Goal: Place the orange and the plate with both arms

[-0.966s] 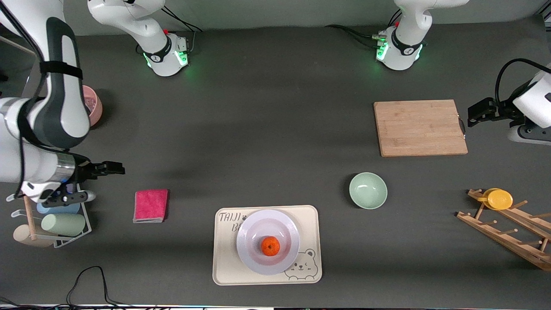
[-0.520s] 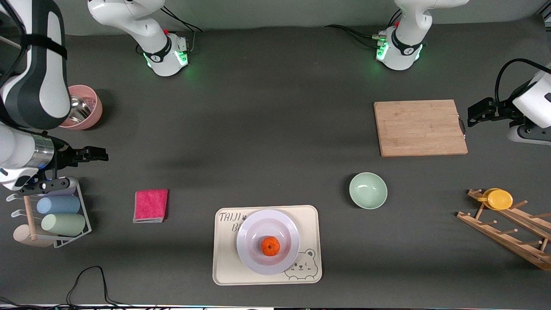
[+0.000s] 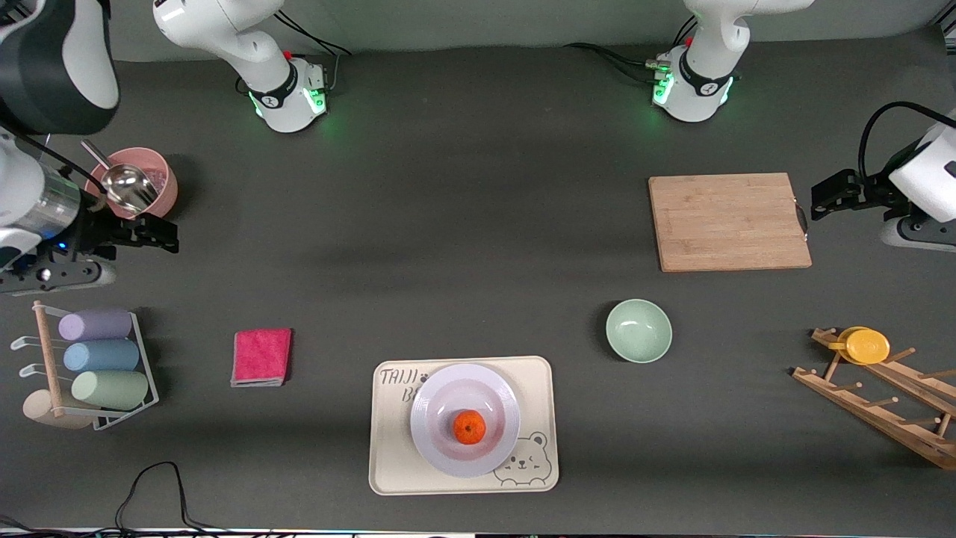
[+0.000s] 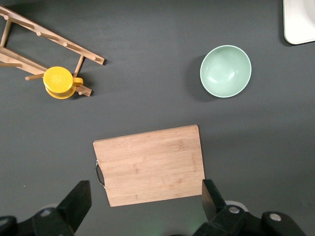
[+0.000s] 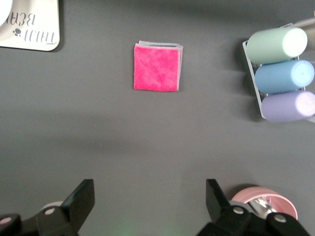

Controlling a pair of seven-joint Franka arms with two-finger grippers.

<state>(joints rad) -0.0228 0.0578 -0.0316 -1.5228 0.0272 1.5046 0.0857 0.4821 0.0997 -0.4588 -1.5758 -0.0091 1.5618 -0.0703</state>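
Observation:
The orange (image 3: 469, 427) lies in the middle of the white plate (image 3: 431, 442). The plate rests on a cream bear-printed tray (image 3: 388, 465) near the front camera. My right gripper (image 3: 166, 235) is open and empty, up over bare table beside the pink bowl (image 3: 163, 187) at the right arm's end. Its own view (image 5: 149, 199) shows the jaws wide apart above dark table. My left gripper (image 3: 821, 198) is open and empty over the table beside the cutting board (image 3: 728, 221). Its own view (image 4: 146, 201) shows that board (image 4: 150, 164) between the jaws' line of sight.
A pink cloth (image 3: 261, 356) and a rack of pastel cups (image 3: 97, 357) lie toward the right arm's end. A pale green bowl (image 3: 638, 330) sits nearer the camera than the cutting board. A wooden rack (image 3: 881, 396) carries a yellow cup (image 3: 865, 345).
My right gripper has moved away from the front camera, from beside the cup rack to beside the pink bowl. The left arm, orange and plate have not moved.

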